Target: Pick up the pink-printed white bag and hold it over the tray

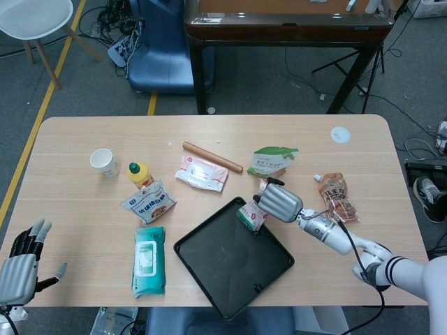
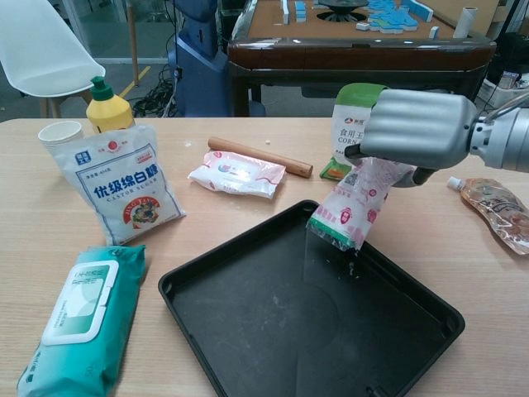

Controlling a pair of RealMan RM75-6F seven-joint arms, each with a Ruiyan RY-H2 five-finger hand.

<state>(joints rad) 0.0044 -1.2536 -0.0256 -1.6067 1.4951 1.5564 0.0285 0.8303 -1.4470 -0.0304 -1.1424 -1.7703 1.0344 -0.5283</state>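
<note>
My right hand (image 2: 417,128) has its fingers (image 2: 413,175) clenched on the pink-printed white bag (image 2: 354,203), which hangs over the tray (image 2: 248,331) by its far rim. The pinch looks shallow, I think; a slip drops it. My left hand (image 1: 21,269) is idle, fingers spread.

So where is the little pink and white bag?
The pink-printed white bag hangs from the right hand, over the black tray's far edge, near the green-topped bag.
</note>
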